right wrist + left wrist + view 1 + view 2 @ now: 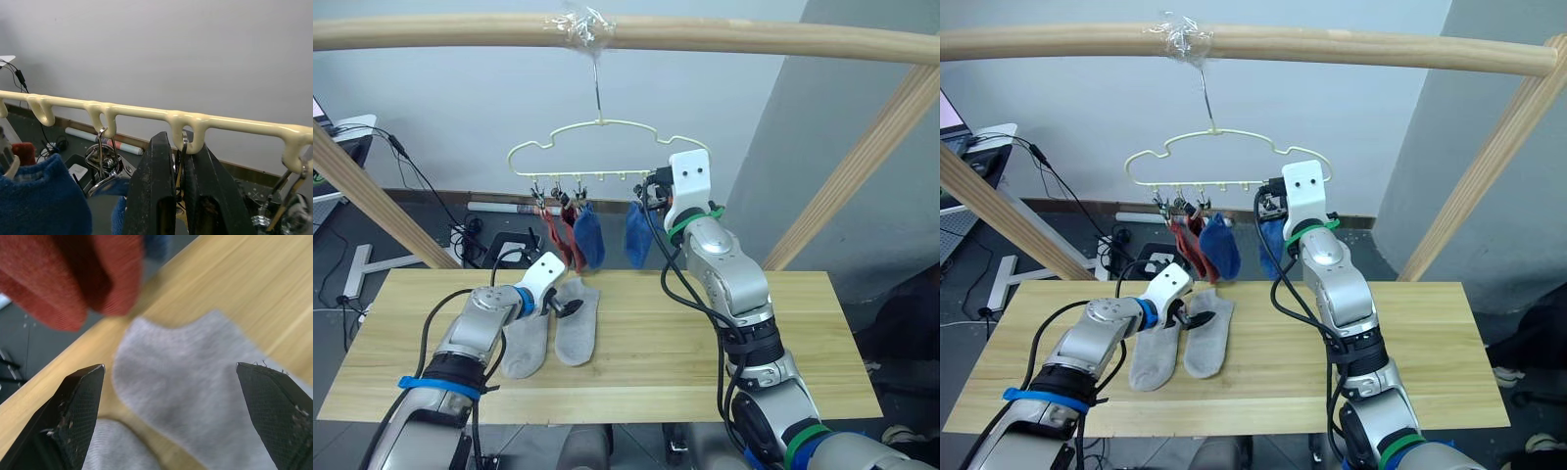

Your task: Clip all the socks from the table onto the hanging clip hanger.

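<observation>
Hanging from a round wooden pole (724, 34) by its hook: the thin pale-yellow wavy wire clip hanger (607, 147). Dangling from its small metal clips: two rust-red socks (560, 238) and two blue socks (589, 238), the second blue one partly hiding behind the right arm. Lying side by side with a narrow gap between them on the light yellowish plank worktop (656, 343): two light grey ankle socks (576, 323).

Hovering just above the far end of the grey pair: the left gripper (171, 377), jaws spread wide and holding nothing, one red sock hanging blurred close before it. Reaching up under the hanger's wire: the right gripper (182, 166), jaws pressing together on a metal clip (180, 169); most of that clip being covered by the black fingers (156, 196), so hard to make out.
</observation>
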Action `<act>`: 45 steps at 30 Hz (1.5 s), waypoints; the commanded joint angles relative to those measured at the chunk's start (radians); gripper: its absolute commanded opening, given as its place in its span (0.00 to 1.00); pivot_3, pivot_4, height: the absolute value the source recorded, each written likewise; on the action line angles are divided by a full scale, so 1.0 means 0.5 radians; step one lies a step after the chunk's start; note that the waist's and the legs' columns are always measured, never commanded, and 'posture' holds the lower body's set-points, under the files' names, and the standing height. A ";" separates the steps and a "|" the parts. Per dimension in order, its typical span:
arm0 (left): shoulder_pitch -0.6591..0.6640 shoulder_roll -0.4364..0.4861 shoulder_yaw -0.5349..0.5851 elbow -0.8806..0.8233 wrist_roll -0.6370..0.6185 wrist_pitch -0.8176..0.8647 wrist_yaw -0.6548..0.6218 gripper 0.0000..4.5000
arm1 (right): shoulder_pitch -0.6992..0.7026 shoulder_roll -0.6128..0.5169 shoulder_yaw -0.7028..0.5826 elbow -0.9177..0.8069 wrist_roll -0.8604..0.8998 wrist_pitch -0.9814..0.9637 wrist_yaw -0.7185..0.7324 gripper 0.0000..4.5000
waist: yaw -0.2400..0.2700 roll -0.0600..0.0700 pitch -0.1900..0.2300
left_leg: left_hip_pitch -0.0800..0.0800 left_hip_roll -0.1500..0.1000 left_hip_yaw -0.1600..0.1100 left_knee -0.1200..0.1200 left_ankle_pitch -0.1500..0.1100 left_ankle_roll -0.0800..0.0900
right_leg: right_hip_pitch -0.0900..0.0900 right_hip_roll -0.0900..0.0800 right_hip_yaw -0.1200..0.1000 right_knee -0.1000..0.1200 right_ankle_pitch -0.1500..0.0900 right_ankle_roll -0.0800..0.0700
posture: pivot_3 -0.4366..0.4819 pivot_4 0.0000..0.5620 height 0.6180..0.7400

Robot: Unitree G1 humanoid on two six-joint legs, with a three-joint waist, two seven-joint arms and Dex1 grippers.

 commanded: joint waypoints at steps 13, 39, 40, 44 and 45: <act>-0.166 -0.095 -0.061 0.443 0.116 -0.212 -0.172 0.73 | -0.001 0.046 0.037 -0.129 0.027 0.016 0.013 0.00 | -0.001 0.000 0.000 | 0.001 0.000 0.000 0.000 0.000 0.000 | 0.000 0.000 -0.002 0.002 0.000 0.000 | 0.42 0.38 0.68; 0.131 -0.154 0.283 -0.235 -0.454 0.002 -0.586 0.01 | 0.010 0.038 0.030 -0.140 0.025 0.030 0.007 0.00 | -0.006 0.000 0.000 | 0.001 0.001 0.000 0.000 0.000 0.000 | 0.000 0.000 -0.001 0.002 0.000 0.000 | 0.41 0.39 0.68; 0.146 -0.159 0.288 -0.289 -0.482 0.021 -0.598 0.01 | 0.010 0.039 0.030 -0.139 0.025 0.030 0.007 0.00 | -0.007 0.000 0.000 | 0.001 0.001 -0.001 0.000 0.000 0.000 | 0.000 0.000 -0.001 0.001 0.000 0.000 | 0.41 0.39 0.68; 0.169 -0.193 0.259 -0.407 -0.535 0.039 -0.618 0.01 | 0.005 0.040 0.030 -0.134 0.030 0.027 0.012 0.00 | -0.005 0.000 0.000 | 0.000 0.001 -0.001 0.000 0.000 0.000 | 0.000 0.000 -0.001 0.001 0.000 0.000 | 0.42 0.39 0.68; 0.168 -0.203 0.245 -0.433 -0.542 0.033 -0.628 0.01 | 0.003 0.040 0.030 -0.132 0.030 0.025 0.013 0.00 | -0.005 0.000 0.000 | 0.000 0.001 -0.001 0.000 0.000 0.000 | 0.000 0.000 -0.001 0.000 0.000 0.000 | 0.42 0.39 0.68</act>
